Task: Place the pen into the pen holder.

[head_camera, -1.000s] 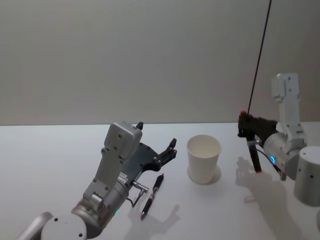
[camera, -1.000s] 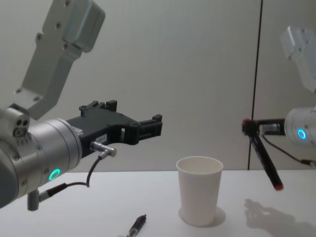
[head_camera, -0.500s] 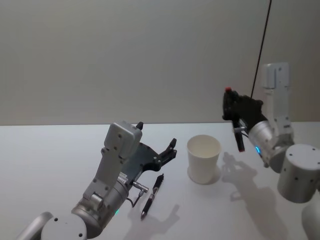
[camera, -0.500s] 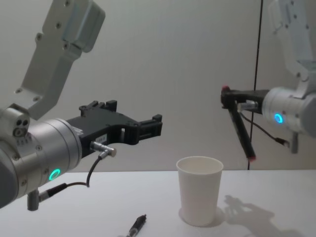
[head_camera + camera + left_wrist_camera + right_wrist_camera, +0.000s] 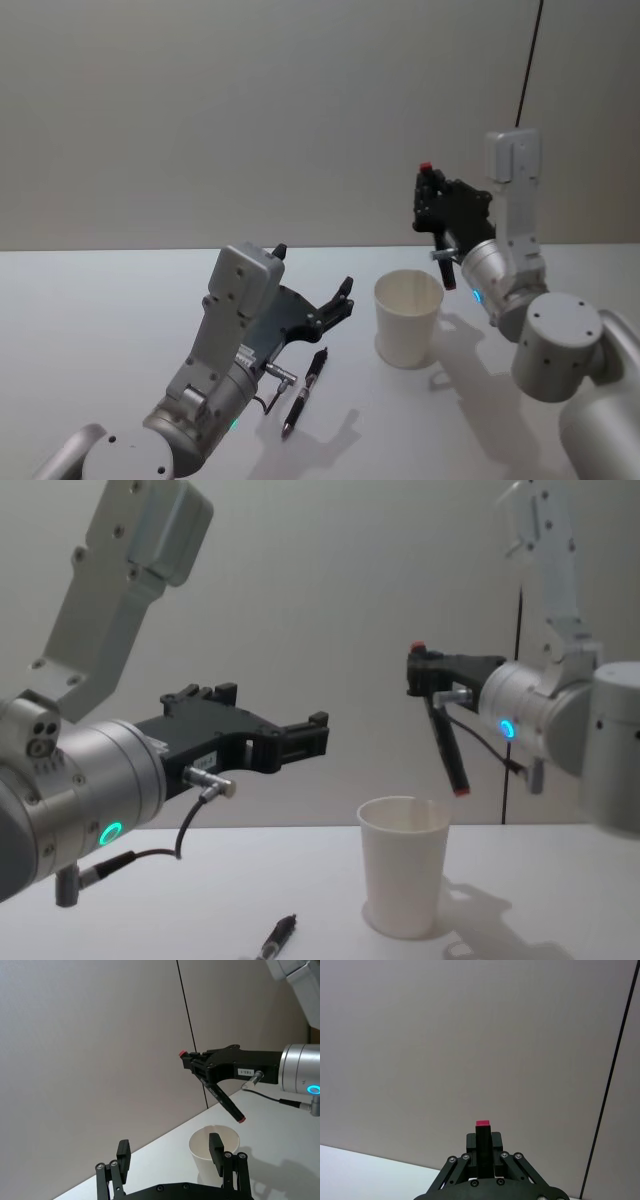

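Your right gripper (image 5: 424, 676) has swung in toward the tapered white paper cup (image 5: 403, 865), jaws clamped on a slim black pen with red ends (image 5: 446, 742) that hangs tilted, its lower tip just above the rolled rim. Nearest you, a second black pen (image 5: 305, 392) lies on the smooth white tabletop (image 5: 100, 330). Your left gripper (image 5: 169, 1152) hovers near it, jaws spread wide and empty. Behind everything is a plain grey wall (image 5: 250, 120).

In the left wrist view a small white label (image 5: 248, 1072) sat on the body of the right gripper (image 5: 192, 1063), at about 3 o'clock from its jaws. Its dark characters looked like "183-1", but not for certain. The pen (image 5: 216, 1094) in these jaws carried pale lettering along the barrel, too small to read.
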